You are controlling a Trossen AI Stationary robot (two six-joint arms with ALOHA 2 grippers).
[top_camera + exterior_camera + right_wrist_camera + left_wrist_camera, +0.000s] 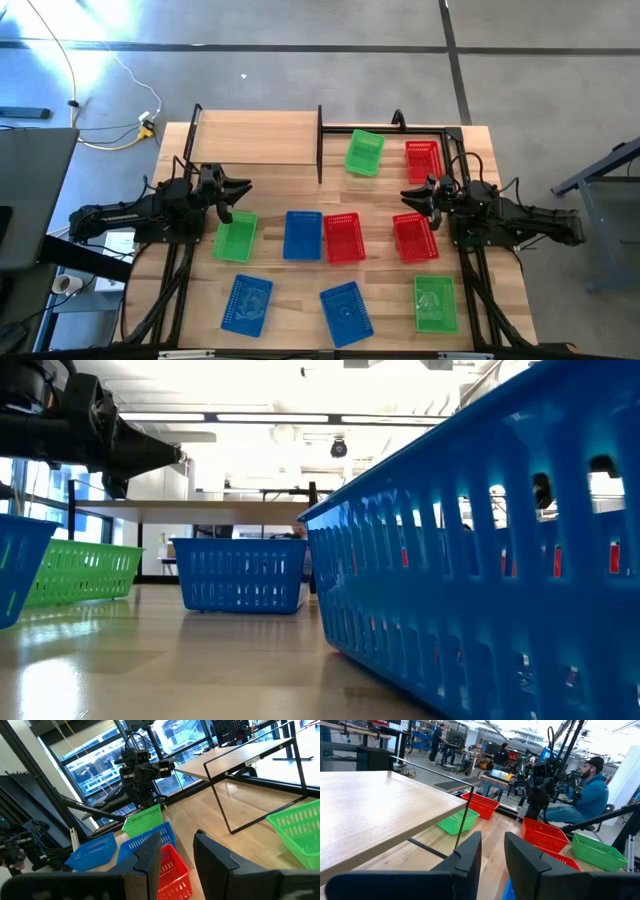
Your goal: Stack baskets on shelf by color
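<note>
Nine baskets scattered, shelf bare

Nine mesh-walled baskets are seen around the shelf, whose board is pale wood framed in thin black metal. Beside the shelf's right end a green basket is seen, and past it a red basket. In front of the shelf a second green basket, a blue basket and two red baskets are shown in a row. Farthest from the shelf two more blue baskets and a third green basket are found. Every wall is patterned with slots. The worktop is light planked wood; both arms are dark.
</note>
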